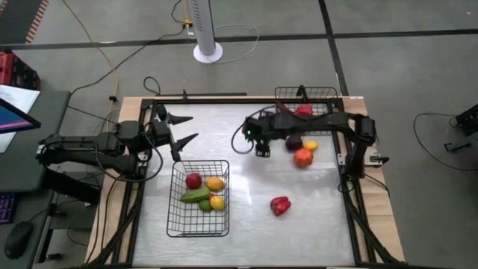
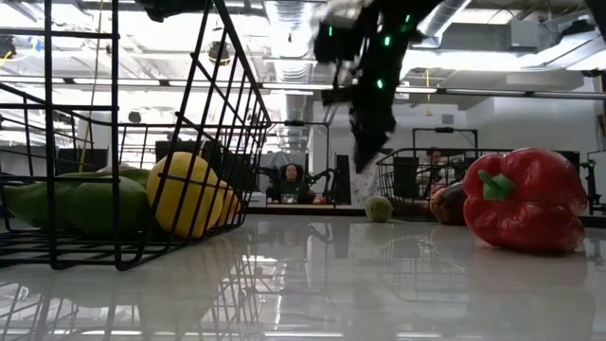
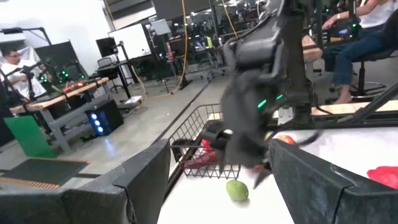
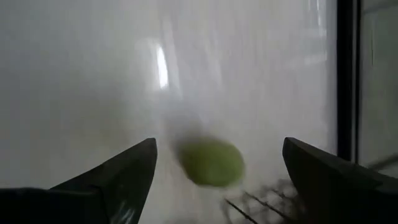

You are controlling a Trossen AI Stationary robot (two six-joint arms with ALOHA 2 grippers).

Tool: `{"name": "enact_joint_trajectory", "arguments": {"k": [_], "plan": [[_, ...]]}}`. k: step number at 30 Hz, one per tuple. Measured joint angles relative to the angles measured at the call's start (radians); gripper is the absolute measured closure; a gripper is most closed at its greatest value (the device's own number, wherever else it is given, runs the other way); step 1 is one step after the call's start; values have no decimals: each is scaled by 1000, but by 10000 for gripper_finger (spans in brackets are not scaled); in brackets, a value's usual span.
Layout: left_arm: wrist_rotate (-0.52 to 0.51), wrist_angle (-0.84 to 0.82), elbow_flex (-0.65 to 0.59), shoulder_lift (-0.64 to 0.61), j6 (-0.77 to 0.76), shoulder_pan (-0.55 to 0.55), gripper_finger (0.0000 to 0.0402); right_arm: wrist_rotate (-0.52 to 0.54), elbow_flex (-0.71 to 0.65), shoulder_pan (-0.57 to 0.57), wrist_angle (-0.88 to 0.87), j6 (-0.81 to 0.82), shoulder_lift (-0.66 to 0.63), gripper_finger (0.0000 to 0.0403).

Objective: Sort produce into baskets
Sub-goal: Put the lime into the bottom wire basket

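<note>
My right gripper (image 1: 261, 149) is open and hangs above a green lime (image 4: 211, 163) that lies on the table between the lines of its two fingers; the lime also shows in the low view (image 2: 379, 208) and the left wrist view (image 3: 237, 190). My left gripper (image 1: 191, 128) is open and empty at the table's far left. The near wire basket (image 1: 176, 224) holds a red piece, an orange, a cucumber (image 1: 195, 195) and a lemon. The far basket (image 1: 287, 93) holds a red pepper (image 1: 304, 110).
An eggplant (image 1: 293, 142), a small yellow piece (image 1: 310, 146) and an orange-red fruit (image 1: 302, 158) lie loose near the far basket. A red pepper (image 1: 280, 205) lies toward the near right, and shows large in the low view (image 2: 525, 201). People sit beyond the table.
</note>
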Motion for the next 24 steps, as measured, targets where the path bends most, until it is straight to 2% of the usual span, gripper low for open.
{"name": "enact_joint_trajectory", "arguments": {"k": [3,9,13,17,20,24], "plan": [[0,-1,0,0,8,0,143,-4,-3,-47,-14,-50,33,29],[0,-4,0,0,8,0,143,-94,-3,-81,-32,-92,114,29],[0,-14,0,0,7,0,143,-87,-3,-84,-48,-110,153,29],[0,-18,0,0,7,0,143,-33,-3,-83,-57,-113,179,33],[0,-18,0,0,8,0,143,-13,-4,-83,-59,-120,179,47],[0,-18,0,0,8,0,143,-1,-7,-84,-62,-125,179,87]]}}
